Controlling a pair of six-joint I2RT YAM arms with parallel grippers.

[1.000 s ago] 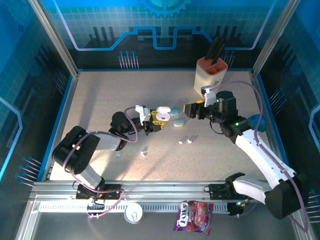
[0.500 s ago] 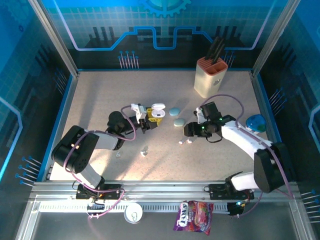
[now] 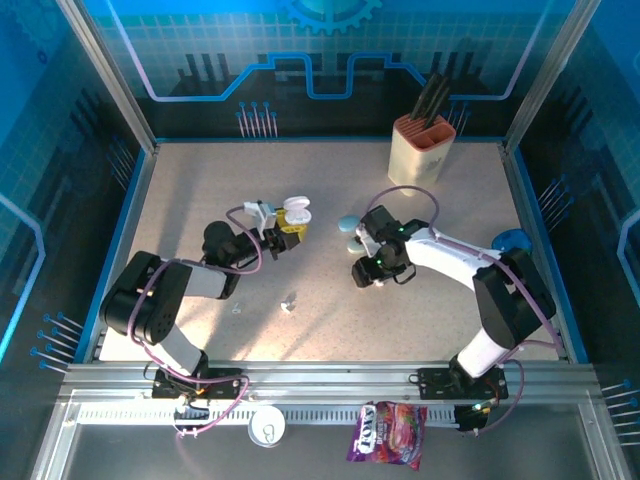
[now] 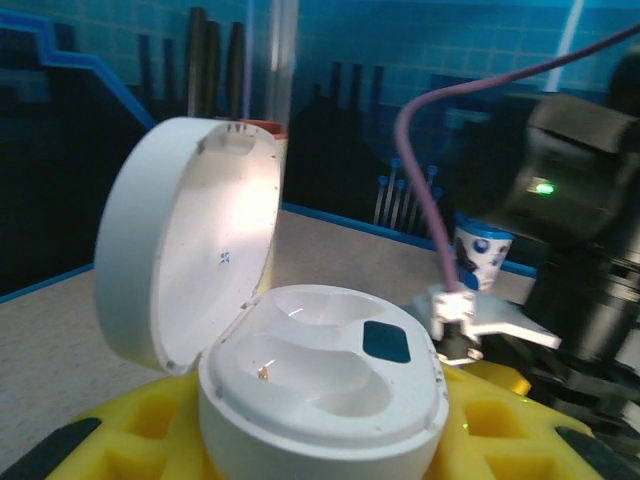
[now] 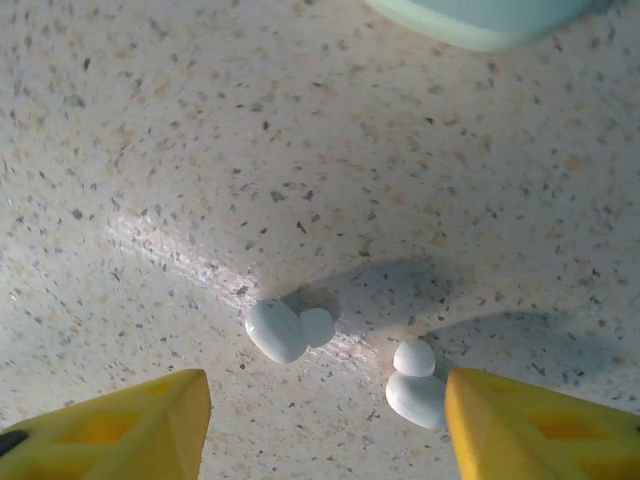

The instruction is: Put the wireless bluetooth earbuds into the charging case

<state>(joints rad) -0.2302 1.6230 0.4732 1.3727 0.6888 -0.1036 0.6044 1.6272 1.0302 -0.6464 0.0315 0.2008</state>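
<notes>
Looking down through the right wrist camera, I have the right gripper (image 5: 325, 395) hovering low over the table (image 5: 150, 150) with its jaws spread and nothing between them but two white earbuds (image 5: 278, 331) lying on the surface. The bud nearer the middle of the gap sits a little toward the finger at the view's left edge, its long axis running roughly along the closing line. The second bud (image 5: 415, 398) lies just beside the opposite finger, its long axis across that line. Neither appears to touch a finger. I judge that closing from here would catch both or knock one aside, so I would first centre on a single bud. A pale green case (image 5: 480, 20) lies just beyond them. In the overhead view the left gripper (image 3: 283, 228) sits well apart to the left, pinching the white charging case (image 4: 320, 380), lid flipped up, both sockets empty as far as I can see. The right arm is clearly the nearer one to the buds.
</notes>
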